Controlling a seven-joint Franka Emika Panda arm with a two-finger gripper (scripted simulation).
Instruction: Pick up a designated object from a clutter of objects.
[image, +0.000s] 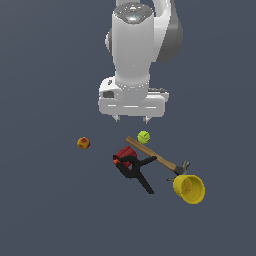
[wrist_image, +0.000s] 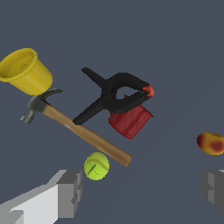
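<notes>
Nearest the exterior camera lies the yellow cup (image: 189, 189), tipped on its side with its mouth toward the viewer, at the exterior view's right.

Farther back sits the tennis ball (image: 144, 136), yellow-green with pale curved seams. Being round, it has no long axis; in the wrist view its seam lines show as a curved cross on the face turned to the camera. No brand or writing can be read on it. It rests just beside the handle end of the hammer (image: 157, 156), close to touching.

Above it hangs the gripper (image: 132, 119), spread wide and gripping nothing, its fingertips (image: 147, 120) clear of everything. In the wrist view the ball lies between the two fingers, nearer one of them.

From the ball, the hammer runs toward the cup, head near the cup's base. A black clamp (image: 136, 170) lies over a dark red block (image: 123, 153) beside the handle. A red-orange fruit (image: 83, 143) sits well apart at the exterior view's left.
</notes>
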